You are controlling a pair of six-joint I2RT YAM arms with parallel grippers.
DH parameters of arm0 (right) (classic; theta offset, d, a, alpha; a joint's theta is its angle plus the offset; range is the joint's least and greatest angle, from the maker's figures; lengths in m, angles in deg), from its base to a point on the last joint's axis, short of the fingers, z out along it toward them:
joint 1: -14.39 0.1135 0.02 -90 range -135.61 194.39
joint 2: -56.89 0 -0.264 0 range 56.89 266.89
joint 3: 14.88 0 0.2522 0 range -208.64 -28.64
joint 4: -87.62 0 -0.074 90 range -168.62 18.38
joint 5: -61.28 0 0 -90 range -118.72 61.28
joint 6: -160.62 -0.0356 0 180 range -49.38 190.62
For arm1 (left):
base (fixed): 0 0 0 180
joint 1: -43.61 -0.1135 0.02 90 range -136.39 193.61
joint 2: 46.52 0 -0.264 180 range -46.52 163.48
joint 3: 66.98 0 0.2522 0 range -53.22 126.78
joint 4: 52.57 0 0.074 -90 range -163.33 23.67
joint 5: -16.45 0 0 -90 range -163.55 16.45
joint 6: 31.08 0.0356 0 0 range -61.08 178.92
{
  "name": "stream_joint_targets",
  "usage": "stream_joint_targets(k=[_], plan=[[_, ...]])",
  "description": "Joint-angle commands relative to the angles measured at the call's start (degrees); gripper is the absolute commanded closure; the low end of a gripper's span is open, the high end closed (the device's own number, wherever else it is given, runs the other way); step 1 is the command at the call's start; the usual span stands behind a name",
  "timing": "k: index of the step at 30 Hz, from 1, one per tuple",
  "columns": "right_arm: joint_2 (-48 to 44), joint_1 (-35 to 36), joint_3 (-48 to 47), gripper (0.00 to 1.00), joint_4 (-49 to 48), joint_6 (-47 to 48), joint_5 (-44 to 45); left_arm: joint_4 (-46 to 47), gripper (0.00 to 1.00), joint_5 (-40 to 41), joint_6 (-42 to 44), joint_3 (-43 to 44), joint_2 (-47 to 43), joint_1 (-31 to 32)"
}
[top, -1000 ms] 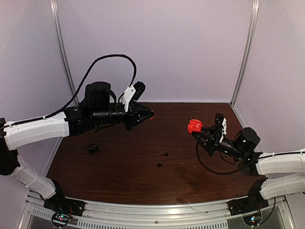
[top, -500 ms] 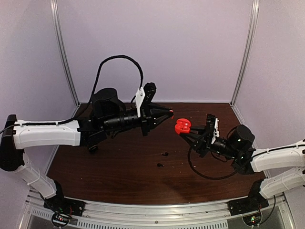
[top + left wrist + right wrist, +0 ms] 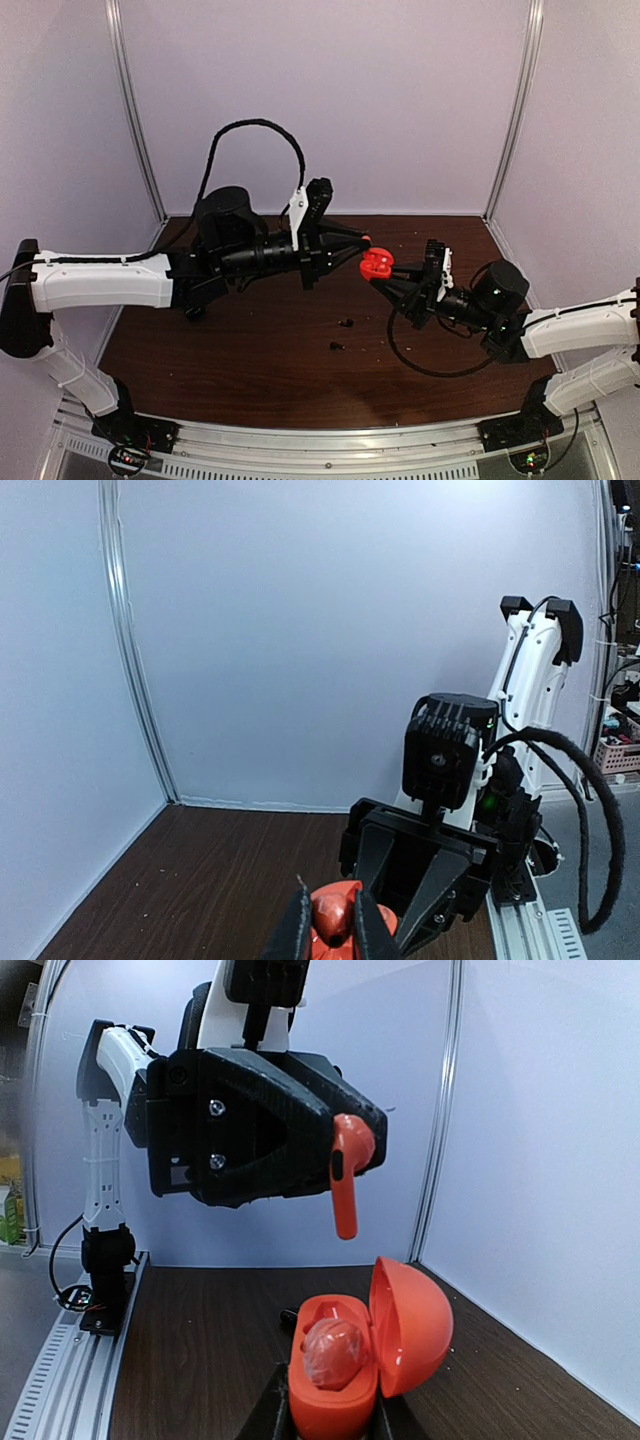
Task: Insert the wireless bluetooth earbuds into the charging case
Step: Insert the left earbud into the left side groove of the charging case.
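Note:
My left gripper [image 3: 358, 243] is shut on a red earbud [image 3: 366, 240], held in the air at mid-table. In the right wrist view that earbud [image 3: 345, 1175] hangs stem-down just above the open red charging case [image 3: 335, 1385]. My right gripper [image 3: 330, 1418] is shut on the case's base, with the lid [image 3: 412, 1325] swung open to the right. Another red earbud [image 3: 335, 1352] sits in the case's near slot, and the far slot [image 3: 333, 1312] shows empty. The left wrist view has the earbud [image 3: 335, 912] between the fingers, with the case [image 3: 388, 920] right behind it.
Two small black earbuds [image 3: 347, 323] [image 3: 337, 346] lie on the dark wooden table [image 3: 270, 370] in front of the grippers. White walls with metal corner posts [image 3: 510, 110] close the back and sides. The right arm's cable [image 3: 420, 360] loops low over the table.
The two arms have closed in on each other. The left gripper carried the red earbud rightward, the right gripper brought the open case leftward, and the earbud now hangs just over the case.

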Motion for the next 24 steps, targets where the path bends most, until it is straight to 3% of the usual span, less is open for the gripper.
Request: stream_joint_targets(k=[1, 24], plan=[[0.58, 0.29, -1.81, 0.97, -2.59, -1.31, 0.8, 1.88, 0.94, -1.33, 1.27, 1.45, 0.95, 0.39], [-0.54, 0.31, -1.61, 0.99, -3.7, -1.56, 3.67, -2.8, 0.94, -2.72, -1.45, 2.98, 3.45, 0.63]])
